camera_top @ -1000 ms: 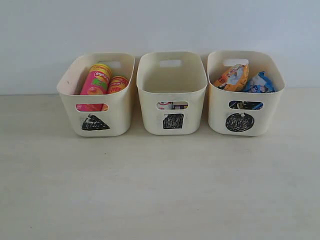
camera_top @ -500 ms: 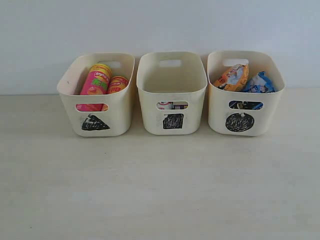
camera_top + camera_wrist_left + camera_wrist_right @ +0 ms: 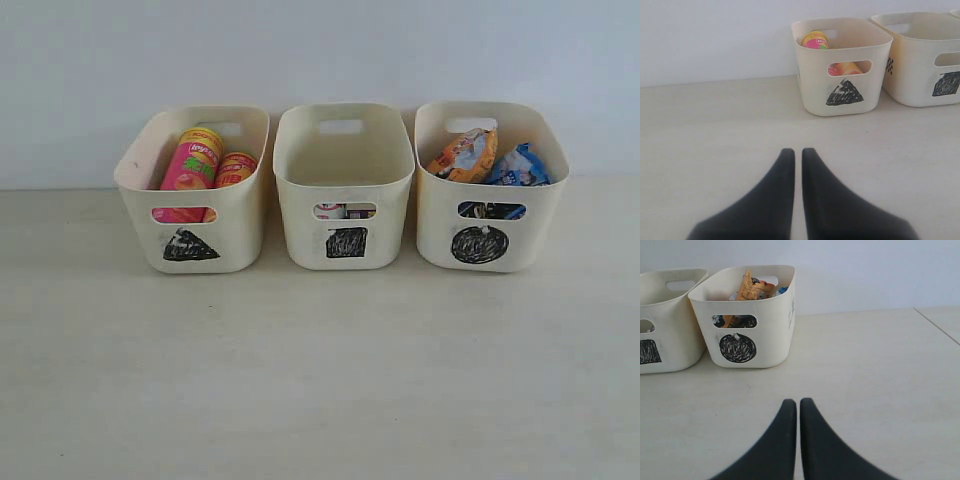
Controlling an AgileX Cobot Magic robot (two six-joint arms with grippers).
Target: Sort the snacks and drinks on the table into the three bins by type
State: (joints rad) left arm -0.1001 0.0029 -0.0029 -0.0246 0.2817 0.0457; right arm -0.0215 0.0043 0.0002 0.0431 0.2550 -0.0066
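Light was even and diffuse; cream plastic tubs (image 3: 300,215) cast faint shadows on pale beige table (image 3: 320,380); exterior view slightly soft.

Three bins stand in a row at the back of the worktop (image 3: 320,380), just before the wall (image 3: 320,50). The left bin (image 3: 238,228) holds two chip tubes leaning side by side, the first tube (image 3: 195,160) left of the second tube (image 3: 236,168), just beside it. The middle bin (image 3: 300,228), just beside both neighbours, holds the cartons (image 3: 332,211) low on its floor, behind its front wall. In the right bin (image 3: 535,228), two packets sit side by side, the left packet (image 3: 462,153) rising above the rim, the right packet (image 3: 518,166) next to it, toward the bin's right wall.
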